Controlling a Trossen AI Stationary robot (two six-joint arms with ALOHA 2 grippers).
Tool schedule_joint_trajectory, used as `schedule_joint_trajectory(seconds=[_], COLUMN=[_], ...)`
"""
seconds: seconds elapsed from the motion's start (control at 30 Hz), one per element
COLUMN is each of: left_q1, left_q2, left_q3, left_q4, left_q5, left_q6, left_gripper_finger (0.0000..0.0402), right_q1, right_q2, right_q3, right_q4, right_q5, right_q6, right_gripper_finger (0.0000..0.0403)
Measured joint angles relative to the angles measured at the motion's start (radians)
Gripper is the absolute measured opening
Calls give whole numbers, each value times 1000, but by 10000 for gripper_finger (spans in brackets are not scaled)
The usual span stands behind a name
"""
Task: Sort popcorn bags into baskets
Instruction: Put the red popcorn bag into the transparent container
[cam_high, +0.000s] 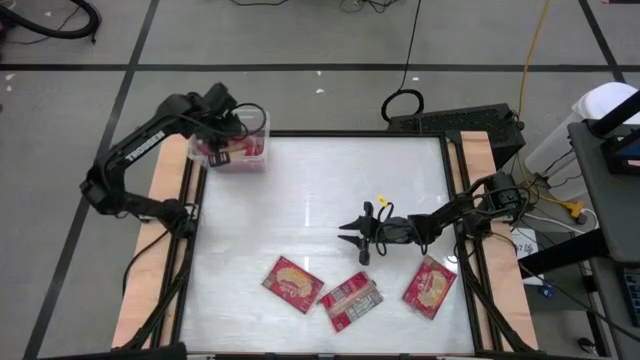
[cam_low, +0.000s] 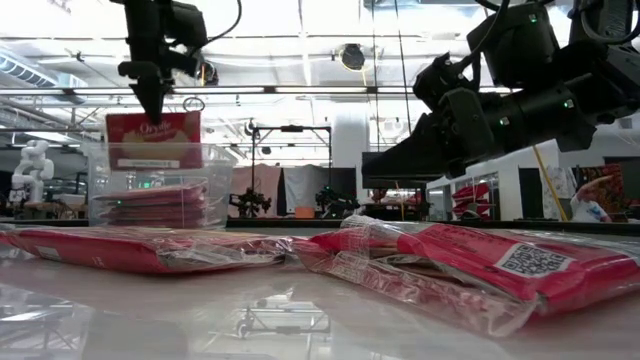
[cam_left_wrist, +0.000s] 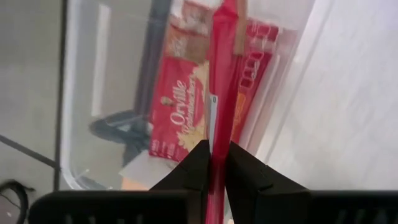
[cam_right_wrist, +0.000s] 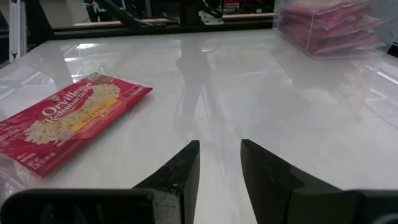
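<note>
My left gripper (cam_high: 222, 125) is over the clear bin (cam_high: 265, 125) at the table's far left corner, shut on a red popcorn packet (cam_low: 153, 140). The bin (cam_low: 200, 165) holds several flat red packets (cam_low: 150, 205) stacked on its floor. Three more packets lie flat near the table's near edge: one (cam_high: 293, 283), one (cam_high: 350, 300) showing its printed face, and one (cam_high: 430, 285). My right gripper (cam_high: 355, 240) hovers open above the table's middle right, just beyond those packets, touching nothing. Its wrist view shows one packet (cam_right_wrist: 68, 121) ahead. My left gripper (cam_left_wrist: 216, 149) pinches the packet's upper edge (cam_left_wrist: 217, 171) between its two fingers, coming from above and pointing down. The packet hangs upright below the fingers. Its lower end (cam_low: 153, 160) dips inside the bin's rim, above the stacked packets (cam_left_wrist: 180, 118).
Wooden side rails (cam_high: 170, 160) and a metal frame border the white table (cam_high: 320, 190). A wide bare stretch of tabletop lies between the bin and the near packets. Cables and a dark box (cam_high: 450, 120) sit beyond the far edge.
</note>
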Motion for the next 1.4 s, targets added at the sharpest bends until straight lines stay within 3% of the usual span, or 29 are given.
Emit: schedule_joint_trajectory(seconds=[0.3, 0.53, 0.73, 0.83, 1.4], left_q1=[20, 21, -10, -40, -532], left_q2=[29, 31, 31, 27, 25], left_q3=[-4, -81, -98, -98, -98], left_q4=[19, 113, 200, 221, 419], left_q5=[-8, -16, -82, -78, -24], left_q6=[-7, -38, -372, -465, -500], left_gripper_finger=[46, 46, 46, 46, 47], right_q1=[1, 1, 1, 0, 1], right_q2=[0, 0, 0, 0, 0], right_q3=[0, 0, 0, 0, 0], right_q4=[-15, -16, -16, -16, -65], right_q5=[0, 0, 0, 0, 0], right_q6=[11, 25, 26, 26, 141], right_gripper_finger=[111, 111, 111, 111, 111])
